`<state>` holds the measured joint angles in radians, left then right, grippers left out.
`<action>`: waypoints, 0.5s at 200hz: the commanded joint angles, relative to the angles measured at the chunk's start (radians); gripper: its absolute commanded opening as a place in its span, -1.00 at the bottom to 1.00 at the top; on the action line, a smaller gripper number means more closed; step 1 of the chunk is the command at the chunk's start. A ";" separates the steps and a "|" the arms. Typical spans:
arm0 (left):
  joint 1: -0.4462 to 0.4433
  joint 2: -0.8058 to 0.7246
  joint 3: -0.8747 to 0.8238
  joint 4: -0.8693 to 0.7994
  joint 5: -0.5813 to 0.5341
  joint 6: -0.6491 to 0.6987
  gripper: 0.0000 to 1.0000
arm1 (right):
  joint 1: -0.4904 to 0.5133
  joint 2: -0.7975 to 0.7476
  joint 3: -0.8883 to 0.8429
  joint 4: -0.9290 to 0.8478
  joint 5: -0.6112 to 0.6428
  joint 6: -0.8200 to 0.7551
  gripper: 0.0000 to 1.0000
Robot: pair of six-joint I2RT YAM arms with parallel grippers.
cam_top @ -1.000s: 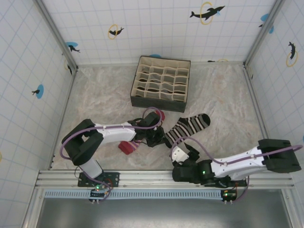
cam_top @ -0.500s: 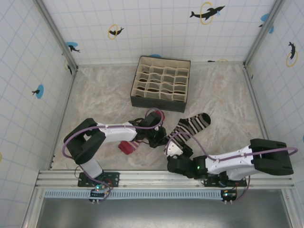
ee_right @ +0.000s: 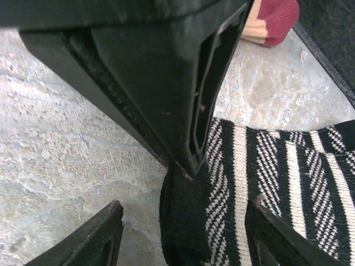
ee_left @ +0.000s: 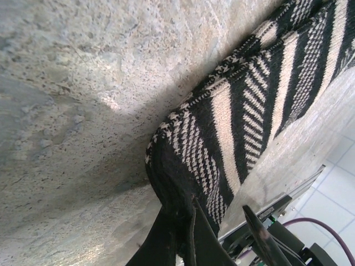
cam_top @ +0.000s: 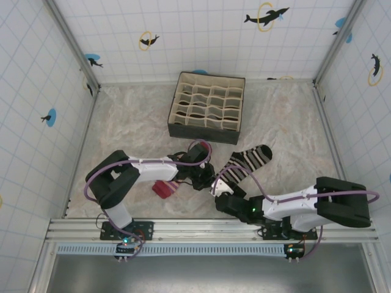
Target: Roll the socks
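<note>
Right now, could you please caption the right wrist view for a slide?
Open jaws of the right gripper straddle the striped sock's dark end, pinched by the left gripper; peach sock beyond.

In the top view the left arm [cam_top: 146, 166] hides most of the peach sock [cam_top: 164, 188], and the left gripper [cam_top: 198, 178] and right gripper [cam_top: 219, 187] cover the striped sock's [cam_top: 247, 160] lower end. In the right wrist view the upper edge cuts the peach sock's red toe.

Black-and-white stripes recorded on the striped sock [ee_left: 238, 127] (houndstooth weave between bands, black at its end). Dark red and peach seen on the other sock [cam_top: 164, 189]. Tabletop [cam_top: 128, 122] mottled grey-beige.
</note>
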<state>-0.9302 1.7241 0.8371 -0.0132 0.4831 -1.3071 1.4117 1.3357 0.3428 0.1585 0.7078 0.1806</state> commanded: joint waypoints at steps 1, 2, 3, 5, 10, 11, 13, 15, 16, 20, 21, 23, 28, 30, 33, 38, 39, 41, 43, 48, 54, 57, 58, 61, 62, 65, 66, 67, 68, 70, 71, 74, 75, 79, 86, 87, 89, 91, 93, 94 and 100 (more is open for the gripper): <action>0.005 0.014 0.020 -0.004 0.017 0.000 -1.00 | -0.004 0.039 0.002 0.030 0.048 0.009 0.17; 0.005 0.014 0.020 -0.004 0.018 0.000 -1.00 | -0.005 0.040 0.003 0.031 0.048 0.009 0.17; 0.005 0.014 0.019 -0.004 0.018 0.000 -1.00 | -0.005 0.042 0.004 0.030 0.051 0.009 0.17; 0.005 0.014 0.019 -0.004 0.018 0.002 -1.00 | -0.006 0.045 0.004 0.032 0.054 0.009 0.17; 0.005 0.014 0.018 -0.007 0.019 0.004 -1.00 | -0.007 0.051 0.004 0.036 0.061 0.009 0.18; 0.005 0.014 0.018 -0.008 0.020 0.003 -1.00 | -0.007 0.052 0.004 0.036 0.062 0.008 0.18; 0.005 0.014 0.019 -0.009 0.019 0.005 -1.00 | -0.007 0.054 0.003 0.039 0.062 0.008 0.18; 0.005 0.014 0.020 -0.010 0.020 0.006 -1.00 | -0.007 0.057 0.002 0.041 0.066 0.008 0.18; 0.005 0.014 0.020 -0.011 0.020 0.005 -1.00 | -0.007 0.057 0.002 0.042 0.067 0.007 0.18; 0.006 0.014 0.020 -0.012 0.020 0.006 -1.00 | -0.007 0.060 0.002 0.045 0.071 0.007 0.18; 0.006 0.014 0.019 -0.013 0.020 0.007 -1.00 | -0.007 0.061 0.002 0.045 0.073 0.006 0.18; 0.006 0.014 0.020 -0.014 0.020 0.008 -1.00 | -0.007 0.062 0.002 0.047 0.074 0.006 0.18; 0.007 0.015 0.019 -0.016 0.021 0.010 -1.00 | -0.007 0.067 0.001 0.052 0.083 0.005 0.18; 0.007 0.015 0.020 -0.017 0.023 0.010 -1.00 | -0.007 0.070 0.001 0.054 0.087 0.005 0.18; 0.007 0.015 0.020 -0.017 0.023 0.010 -1.00 | -0.007 0.072 0.001 0.054 0.094 0.005 0.18; 0.007 0.015 0.019 -0.019 0.023 0.011 -1.00 | -0.008 0.078 0.002 0.055 0.098 0.004 0.17; 0.007 0.016 0.019 -0.020 0.023 0.012 -1.00 | -0.008 0.080 0.002 0.055 0.099 0.004 0.17; 0.007 0.017 0.019 -0.021 0.023 0.012 -1.00 | -0.008 0.080 0.002 0.057 0.099 0.002 0.16; 0.007 0.017 0.019 -0.022 0.023 0.012 -1.00 | -0.011 0.081 0.002 0.060 0.099 0.001 0.16; 0.007 0.017 0.019 -0.024 0.022 0.015 -1.00 | -0.014 0.083 0.001 0.062 0.096 -0.003 0.14; 0.007 0.018 0.017 -0.027 0.023 0.015 -1.00 | -0.016 0.088 0.000 0.070 0.093 -0.006 0.07; 0.007 0.018 0.018 -0.028 0.024 0.016 -1.00 | -0.017 0.089 0.000 0.072 0.093 -0.007 0.04; 0.008 0.018 0.018 -0.028 0.024 0.016 -1.00 | -0.018 0.089 -0.001 0.074 0.091 -0.007 0.02; 0.009 0.018 0.018 -0.029 0.024 0.016 -1.00 | -0.020 0.091 -0.001 0.076 0.088 -0.008 -0.03; 0.008 0.018 0.019 -0.029 0.023 0.016 -1.00 | -0.021 0.092 -0.001 0.077 0.087 -0.007 -0.04; 0.008 0.017 0.019 -0.030 0.024 0.016 -1.00 | -0.022 0.093 -0.001 0.078 0.086 -0.007 -0.08; 0.008 0.017 0.019 -0.031 0.023 0.017 -1.00 | -0.022 0.093 -0.001 0.078 0.085 -0.007 -0.10; 0.008 0.017 0.019 -0.031 0.023 0.018 -1.00 | -0.023 0.094 -0.001 0.079 0.084 -0.007 -0.11; 0.008 0.017 0.019 -0.031 0.023 0.018 -1.00 | -0.023 0.095 -0.001 0.078 0.084 -0.007 -0.12; 0.008 0.017 0.019 -0.032 0.023 0.018 -1.00 | -0.024 0.096 -0.001 0.080 0.081 -0.006 -0.16; 0.008 0.016 0.019 -0.033 0.022 0.018 -1.00 | -0.025 0.097 -0.001 0.080 0.080 -0.006 -0.17; 0.008 0.015 0.018 -0.034 0.020 0.017 -1.00 | -0.026 0.099 -0.002 0.080 0.079 -0.006 -0.21; 0.008 0.014 0.018 -0.034 0.018 0.018 -1.00 | -0.026 0.100 -0.002 0.081 0.078 -0.005 -0.23; 0.008 0.013 0.017 -0.037 0.014 0.017 -1.00 | -0.028 0.101 -0.002 0.082 0.077 -0.004 -0.30; 0.009 0.010 0.017 -0.040 0.003 0.020 -1.00 | -0.031 0.104 -0.004 0.083 0.072 -0.003 -0.46; 0.009 0.009 0.018 -0.040 0.002 0.022 -1.00 | -0.031 0.105 -0.004 0.084 0.070 -0.003 -0.48; 0.010 0.007 0.018 -0.042 -0.003 0.023 -1.00 | -0.031 0.106 -0.004 0.084 0.069 -0.002 -0.51; 0.009 0.004 0.019 -0.044 -0.006 0.024 -1.00 | -0.032 0.106 -0.005 0.083 0.067 0.000 -0.59; 0.009 0.004 0.019 -0.047 -0.010 0.026 -1.00 | -0.032 0.106 -0.005 0.083 0.065 0.000 -0.61; 0.009 0.002 0.019 -0.048 -0.014 0.026 -1.00 | -0.033 0.106 -0.005 0.083 0.064 0.001 -0.64; 0.010 -0.003 0.020 -0.056 -0.026 0.030 -1.00 | -0.038 0.107 -0.007 0.083 0.050 0.007 -0.80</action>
<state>-0.9283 1.7241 0.8371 -0.0181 0.4885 -1.3056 1.3869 1.4296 0.3428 0.2195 0.7696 0.1761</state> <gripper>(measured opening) 0.055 0.257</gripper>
